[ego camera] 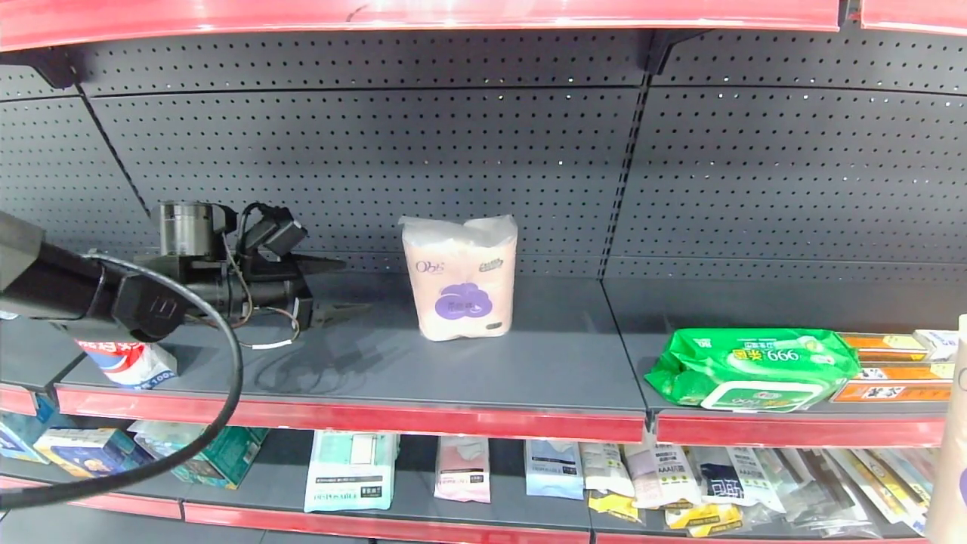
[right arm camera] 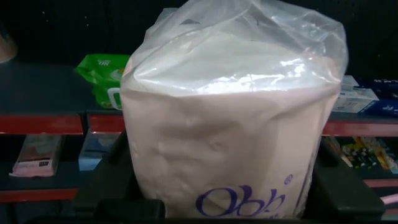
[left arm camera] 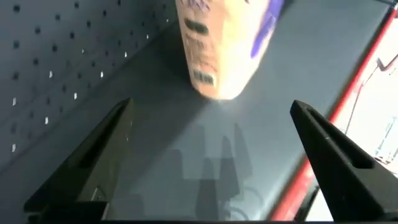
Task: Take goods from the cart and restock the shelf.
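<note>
A pink-white tissue pack [ego camera: 461, 278] with a purple label stands upright on the grey middle shelf [ego camera: 529, 363]. My left gripper [ego camera: 344, 287] lies over the shelf just left of that pack, open and apart from it. In the left wrist view the gripper [left arm camera: 211, 104] holds nothing, and the pack [left arm camera: 224, 43] stands a short way ahead of its fingertips. My right gripper [right arm camera: 227, 193] is shut on a second tissue pack [right arm camera: 230, 124] in clear plastic wrap. That second pack [ego camera: 948, 453] shows at the right edge of the head view, in front of the shelves.
A green wet-wipe pack [ego camera: 752, 369] and orange boxes [ego camera: 891, 370] lie on the shelf's right section. A red-and-white box [ego camera: 128, 363] sits under my left arm at the shelf's front. Several packets fill the lower shelf [ego camera: 468, 468]. Perforated back panel behind.
</note>
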Controlling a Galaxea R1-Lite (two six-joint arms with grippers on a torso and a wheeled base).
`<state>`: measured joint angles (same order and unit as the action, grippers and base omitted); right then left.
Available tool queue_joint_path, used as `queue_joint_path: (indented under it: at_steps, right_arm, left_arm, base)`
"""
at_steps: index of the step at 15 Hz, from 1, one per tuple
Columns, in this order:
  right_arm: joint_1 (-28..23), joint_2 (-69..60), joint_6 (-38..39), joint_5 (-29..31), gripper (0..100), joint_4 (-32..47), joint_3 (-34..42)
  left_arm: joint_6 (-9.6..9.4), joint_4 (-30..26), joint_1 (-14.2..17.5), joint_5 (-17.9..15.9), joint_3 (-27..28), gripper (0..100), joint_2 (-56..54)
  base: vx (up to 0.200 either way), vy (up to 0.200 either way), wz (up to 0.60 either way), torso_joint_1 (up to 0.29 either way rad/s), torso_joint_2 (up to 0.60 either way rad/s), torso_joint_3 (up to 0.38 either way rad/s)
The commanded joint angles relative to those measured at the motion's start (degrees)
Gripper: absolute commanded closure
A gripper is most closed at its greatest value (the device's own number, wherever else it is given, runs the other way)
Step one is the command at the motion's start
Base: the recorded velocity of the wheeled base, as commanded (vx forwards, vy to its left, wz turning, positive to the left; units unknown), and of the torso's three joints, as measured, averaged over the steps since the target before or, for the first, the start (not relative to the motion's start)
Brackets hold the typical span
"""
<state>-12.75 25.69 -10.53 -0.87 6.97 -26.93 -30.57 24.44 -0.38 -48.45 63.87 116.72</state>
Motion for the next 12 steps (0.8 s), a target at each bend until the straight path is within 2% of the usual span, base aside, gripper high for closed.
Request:
queue_joint_path:
  at_steps: [1,7,12]
  right_arm:
    - [0.01,0.15,-0.01,0.16,100,-0.03,-0.05]
    - [0.01,0.07,-0.01,0.25,100,0.06,0.47]
    - [0.01,0.24,-0.01,0.25,100,0.06,0.74]
  left_arm:
    - [0.25,0.08,-2.0,-0.33,4.78,0,3.42]
    - [0.52,0.17,-4.98,-0.33,6.71,0,5.79]
    - [0.6,0.17,-7.18,-0.25,12.16,0,9.93]
  base:
    - [0.0,0.0,0.0,0.0,0.0,0.0]
    - [0.0,0.0,0.0,0.0,0.0,0.0]
    - [0.0,0.0,0.0,0.0,0.0,0.0]
